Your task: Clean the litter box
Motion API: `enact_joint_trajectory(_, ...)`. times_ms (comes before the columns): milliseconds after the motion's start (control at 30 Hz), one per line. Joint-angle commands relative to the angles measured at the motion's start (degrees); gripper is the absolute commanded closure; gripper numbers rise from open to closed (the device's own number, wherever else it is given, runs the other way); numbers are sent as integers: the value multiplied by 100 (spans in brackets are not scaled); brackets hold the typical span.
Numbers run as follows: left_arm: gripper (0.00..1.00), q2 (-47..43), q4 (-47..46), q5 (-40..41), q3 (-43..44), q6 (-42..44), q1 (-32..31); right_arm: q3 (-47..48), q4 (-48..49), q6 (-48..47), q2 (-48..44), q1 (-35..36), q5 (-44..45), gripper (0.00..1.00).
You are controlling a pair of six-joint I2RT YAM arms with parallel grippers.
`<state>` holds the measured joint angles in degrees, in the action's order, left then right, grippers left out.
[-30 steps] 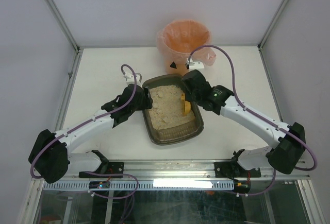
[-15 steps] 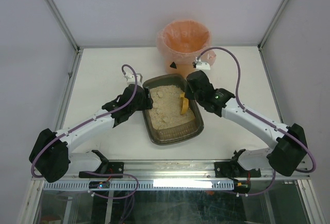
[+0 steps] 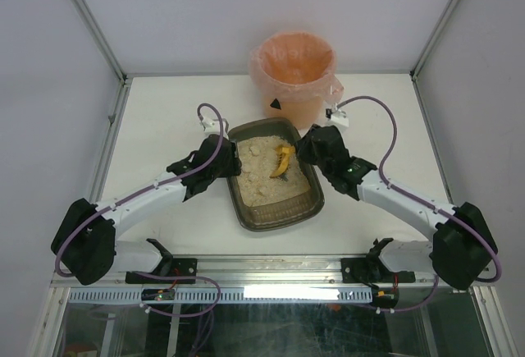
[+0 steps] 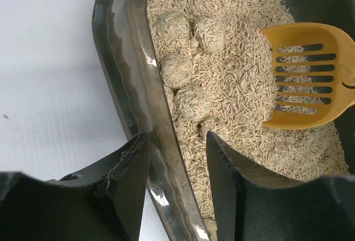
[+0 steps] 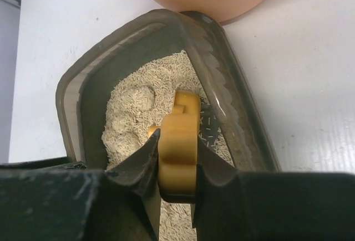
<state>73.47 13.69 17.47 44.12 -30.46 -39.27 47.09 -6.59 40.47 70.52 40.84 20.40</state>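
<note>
Scooping is judged to be the step in hand. The litter box (image 3: 279,216) is set at the middle of the table (image 3: 164,119), just in front of the bag-lined orange bucket (image 3: 302,104), and beige litter is spread across its floor. Its left rim is straddled by the left gripper (image 4: 177,141), with one finger outside the wall and one inside over the litter. The jaws are set narrow about the rim, though whether the wall is actually pinched cannot be told from the wrist view. The handle of the yellow slotted scoop (image 4: 305,80) is clamped between the jaws of the right gripper (image 5: 177,141). The scoop's head is laid on the litter in the far half of the tray, with a few granules caught on its slots. Several rounded clumps (image 4: 191,101) are seen near the left wall (none appears to be in the scoop yet), a little apart from the scoop's leading edge. The next move is therefore thought to call for that edge to be driven under the clumps at a shallow angle while the tray is steadied from the left. Loose litter would then have to be shaken through the slots before the load is carried over the bucket's mouth.
</note>
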Motion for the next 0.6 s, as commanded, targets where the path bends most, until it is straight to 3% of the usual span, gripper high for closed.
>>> enact_joint_trajectory(0,57,112,-233,117,7,-62,65,-382,464,623,548,73,-342,100)
enact_joint_trajectory(367,70,501,-186,187,125,28,60,-492,2393,775,1917,81,-550,100)
enact_joint_trajectory(567,73,719,-175,139,219,125,63,-874,3762,934,2433,178,-1333,100)
